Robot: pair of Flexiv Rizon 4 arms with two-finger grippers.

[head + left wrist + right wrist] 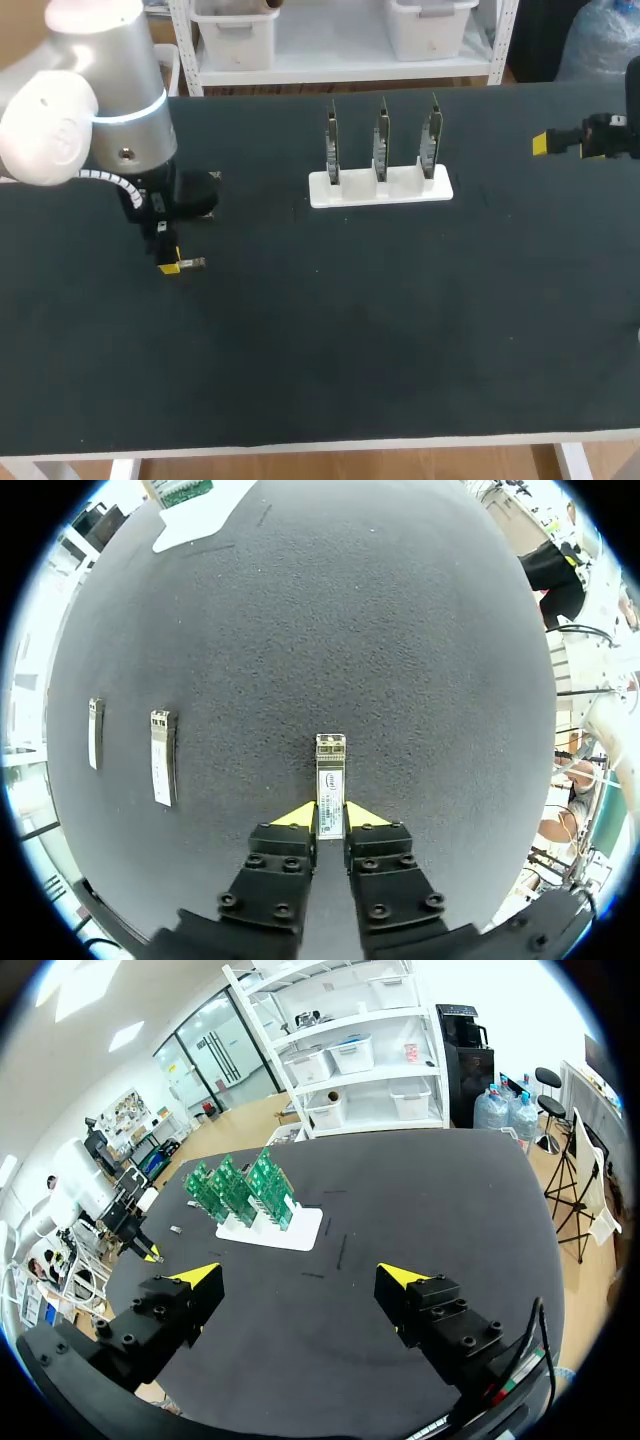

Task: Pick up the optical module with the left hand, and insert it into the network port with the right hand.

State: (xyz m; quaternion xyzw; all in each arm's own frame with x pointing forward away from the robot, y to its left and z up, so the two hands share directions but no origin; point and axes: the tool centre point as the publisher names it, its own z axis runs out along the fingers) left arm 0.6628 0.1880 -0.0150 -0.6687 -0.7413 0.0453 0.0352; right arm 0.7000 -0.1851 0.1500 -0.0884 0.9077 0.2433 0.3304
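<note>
The left claw [330, 816] is clamped on the optical module [331, 768], with one yellow-tipped finger on each long side. The module's free end projects ahead of the fingers. In the head view this claw [172, 263] is located at the left of the frame, low over the surface [330, 340], and the module [193, 264] is held level.

The pick-up step is judged to be in hand. The next move calls for the module to be raised and brought toward the middle for transfer to the right claw [300, 1290]. That claw's fingers stand wide apart, and it is located at the upper right of the head view. Insertion is then required at the white rack [380, 188], upper centre, which carries three upright boards [381, 135].

Whether the module is clear of the surface cannot be determined. The network port cannot be made out. Two spare modules [162, 758] lie beside the left claw; in the head view they cannot be identified near the left arm [90, 110].
</note>
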